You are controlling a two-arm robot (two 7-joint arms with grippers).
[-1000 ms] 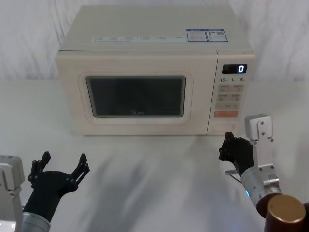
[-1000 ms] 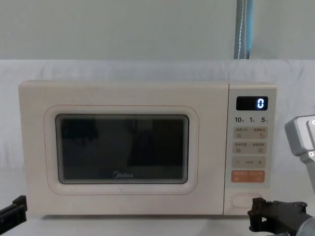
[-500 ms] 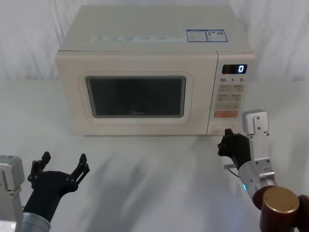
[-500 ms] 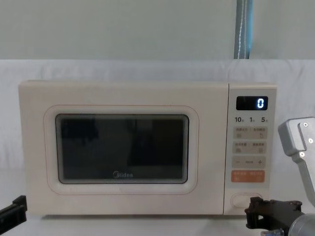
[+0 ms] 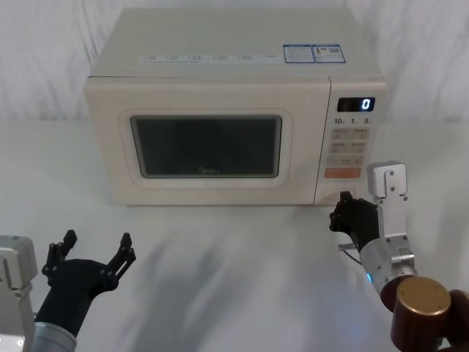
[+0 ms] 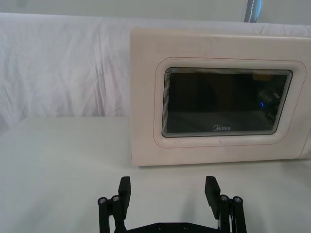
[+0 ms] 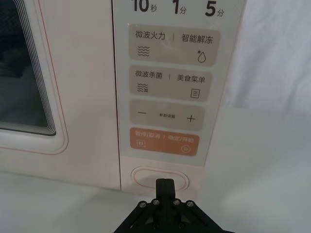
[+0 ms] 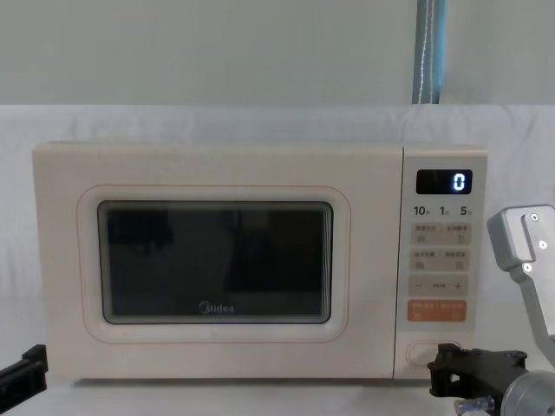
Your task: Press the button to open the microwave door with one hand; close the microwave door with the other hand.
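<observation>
1. The microwave door (image 5: 205, 143) is shut, flush with the oven front; its dark window and small "Midea" logo face the robot. The microwave stands toward the back of the white-draped table (image 5: 242, 257), its control panel (image 5: 352, 143) at the right end of the front.
2. The button (image 7: 159, 178), a wide cream pill-shaped key, sits at the bottom of the control panel, directly below the orange key (image 7: 164, 141).
3. The display (image 8: 444, 182) at the top of the panel reads "0".
4. The right gripper (image 5: 344, 213) is near the table's right side, level with the button. Its fingers are pressed together into a single tip, which lies at or just short of the button's lower edge in the right wrist view; contact cannot be confirmed.
5. The left gripper (image 5: 94, 247) hovers near the table's front left corner, well apart from the microwave, its fingers (image 6: 125, 188) spread wide and holding nothing.
</observation>
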